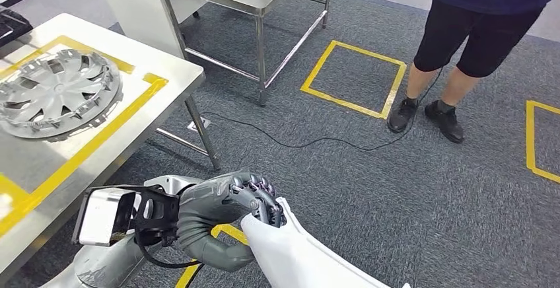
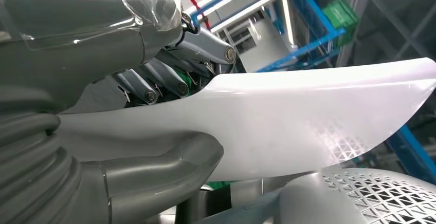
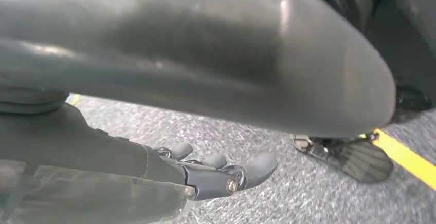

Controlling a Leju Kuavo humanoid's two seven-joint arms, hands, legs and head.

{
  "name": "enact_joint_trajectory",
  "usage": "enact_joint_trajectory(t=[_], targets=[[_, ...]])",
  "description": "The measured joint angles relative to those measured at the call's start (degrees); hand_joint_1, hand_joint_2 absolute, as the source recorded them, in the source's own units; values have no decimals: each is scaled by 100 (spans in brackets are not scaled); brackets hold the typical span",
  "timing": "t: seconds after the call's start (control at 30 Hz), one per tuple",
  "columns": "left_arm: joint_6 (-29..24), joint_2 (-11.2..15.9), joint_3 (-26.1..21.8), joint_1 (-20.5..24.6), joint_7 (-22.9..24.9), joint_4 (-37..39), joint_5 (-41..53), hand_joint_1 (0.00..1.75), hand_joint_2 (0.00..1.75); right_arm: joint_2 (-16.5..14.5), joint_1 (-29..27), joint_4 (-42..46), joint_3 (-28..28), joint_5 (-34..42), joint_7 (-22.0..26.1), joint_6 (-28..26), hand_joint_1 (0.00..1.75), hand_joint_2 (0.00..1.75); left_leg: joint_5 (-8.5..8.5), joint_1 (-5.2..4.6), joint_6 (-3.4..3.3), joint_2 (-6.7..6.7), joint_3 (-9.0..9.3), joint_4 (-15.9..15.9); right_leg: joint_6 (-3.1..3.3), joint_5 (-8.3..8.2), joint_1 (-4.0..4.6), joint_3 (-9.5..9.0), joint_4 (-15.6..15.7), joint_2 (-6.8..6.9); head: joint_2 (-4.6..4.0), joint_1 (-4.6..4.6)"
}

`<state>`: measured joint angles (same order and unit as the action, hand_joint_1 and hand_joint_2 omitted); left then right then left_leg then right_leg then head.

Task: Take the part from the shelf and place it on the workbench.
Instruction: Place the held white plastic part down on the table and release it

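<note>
Currently the long, smooth white plastic part (image 1: 297, 255) slants away from the steel tabletop (image 1: 99, 136). Left robot hand (image 1: 224, 218) grips its upper end; right robot hand (image 3: 216, 175) hangs loosely spread, holding nothing.

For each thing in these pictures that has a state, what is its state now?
left hand: grips the white part.
white part: held, off the workbench.
right hand: hangs over the floor, fingers holding nothing.
hubcap: lies flat on the workbench.
person: standing on the carpet.
</note>
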<state>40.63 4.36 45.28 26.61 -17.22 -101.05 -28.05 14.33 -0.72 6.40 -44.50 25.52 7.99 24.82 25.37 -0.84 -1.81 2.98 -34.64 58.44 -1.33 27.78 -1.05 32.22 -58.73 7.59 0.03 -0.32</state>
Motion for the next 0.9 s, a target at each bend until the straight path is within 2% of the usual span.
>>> enact_joint_trajectory(t=[0.03,0.07,0.1,0.13,0.17,0.2,0.23,0.27,0.3,0.33,0.37,0.4,0.43,0.47,0.5,0.57,0.6,0.63,0.67,0.7,0.73,0.77,0.8,0.83,0.9], targets=[[1,-5,-3,6,9,-9,1,175,175,-4,2,4,0,4,-16,1,0,0,-35,21,-31,-80,54,-59,-5,56,-10,18,-80,-118,0,4],[2,-14,-4,12,15,-18,1,175,175,-9,-2,8,0,8,-33,2,0,0,-69,48,-62,-161,107,-116,1,156,-18,97,-277,-295,0,16],[4,-22,-2,13,20,-21,2,175,175,-9,-12,9,0,10,-42,1,0,0,-87,67,-82,-239,122,-145,19,291,-35,252,-601,-506,-1,32],[8,-30,3,11,25,-21,4,175,175,-10,-24,10,0,14,-51,1,0,0,-96,79,-100,-325,125,-155,36,440,-39,460,-999,-651,-1,42],[9,-33,8,-3,31,-21,13,175,175,-12,-33,10,0,15,-61,1,0,0,-95,85,-106,-421,123,-154,29,543,-44,661,-1354,-711,-1,54],[9,-34,13,-21,38,-21,24,175,175,-13,-40,11,0,15,-70,1,0,0,-92,91,-102,-518,124,-152,-1,571,-55,803,-1563,-732,-1,57],[7,-34,14,-35,47,-21,37,175,175,-14,-45,11,0,15,-77,0,0,0,-86,101,-93,-617,128,-148,-57,501,-74,837,-1542,-738,-1,57],[4,-34,13,-45,55,-21,48,175,175,-16,-46,11,0,15,-83,-1,0,0,-75,115,-74,-712,135,-136,-128,349,-101,763,-1301,-755,-1,59],[1,-34,13,-50,61,-21,56,175,175,-18,-46,11,0,15,-91,-2,0,0,-56,130,-43,-800,136,-112,-205,157,-139,612,-905,-825,-1,63],[0,-34,11,-52,65,-20,62,175,175,-22,-45,11,0,14,-104,-3,0,0,-24,134,4,-884,118,-63,-253,-13,-168,454,-516,-938,-1,76],[0,-34,10,-52,67,-19,72,175,175,-27,-42,11,0,13,-120,-3,0,0,6,135,52,-951,92,-16,-252,-126,-188,338,-242,-1020,-1,85],[1,-32,9,-52,68,-18,81,175,175,-32,-33,13,0,12,-133,-3,0,0,28,134,95,-1007,63,20,-222,-180,-189,276,-97,-1082,-1,92],[1,-30,6,-53,68,-17,90,175,175,-38,-21,15,0,11,-143,-1,0,0,40,138,130,-1055,38,37,-164,-188,-171,263,-74,-1080,-1,96],[1,-28,3,-54,68,-16,97,175,175,-42,-4,21,0,9,-146,2,0,0,40,152,153,-1095,28,31,-107,-189,-168,259,-78,-1017,-1,91],[1,-25,-2,-54,67,-16,97,175,175,-45,11,30,0,8,-147,4,0,0,52,160,175,-1063,15,43,-69,-188,-164,248,-72,-969,-1,88],[1,-22,-9,-40,63,-16,97,175,175,-48,6,44,0,5,-148,8,0,0,195,156,218,-793,-109,299,7,-172,-167,212,-57,-854,-1,57],[2,-21,-10,-33,61,-16,96,175,175,-48,-8,48,0,4,-148,9,0,0,335,150,233,-601,-254,593,39,-157,-151,194,-55,-795,-1,40],[2,-19,-9,-29,60,-16,96,175,175,-49,-24,48,0,3,-148,11,0,0,492,147,242,-465,-448,971,66,-138,-133,178,-55,-731,-1,24],[2,-16,-9,-33,60,-16,96,175,175,-50,-37,48,-1,0,-148,13,0,0,613,149,244,-396,-647,1335,88,-121,-112,164,-56,-659,-1,23],[2,-12,-8,-38,59,-16,97,175,175,-50,-44,48,-1,-4,-148,13,0,0,652,148,239,-365,-789,1566,108,-104,-92,150,-57,-584,-1,22],[2,-7,-8,-42,58,-16,97,175,175,-50,-45,48,-2,-10,-148,14,0,0,591,146,226,-348,-835,1603,123,-88,-70,134,-57,-511,-1,21],[2,-4,-9,-43,54,-16,97,175,175,-50,-40,48,-2,-15,-148,14,0,0,436,139,198,-321,-759,1412,135,-72,-49,112,-56,-442,-1,21],[2,-2,-11,-42,48,-18,96,175,175,-51,-32,48,-2,-20,-148,14,0,0,236,120,153,-259,-586,1054,141,-53,-27,84,-54,-379,-1,21],[2,-2,-14,-39,39,-21,94,175,175,-53,-25,48,-2,-25,-148,15,0,0,94,81,95,-124,-391,670,139,-34,-9,55,-50,-321,-1,25],[2,-5,-25,-30,22,-34,90,175,175,-50,-20,48,-2,-32,-148,21,0,0,-24,4,0,78,-139,172,112,-3,22,16,-36,-209,-1,28]])
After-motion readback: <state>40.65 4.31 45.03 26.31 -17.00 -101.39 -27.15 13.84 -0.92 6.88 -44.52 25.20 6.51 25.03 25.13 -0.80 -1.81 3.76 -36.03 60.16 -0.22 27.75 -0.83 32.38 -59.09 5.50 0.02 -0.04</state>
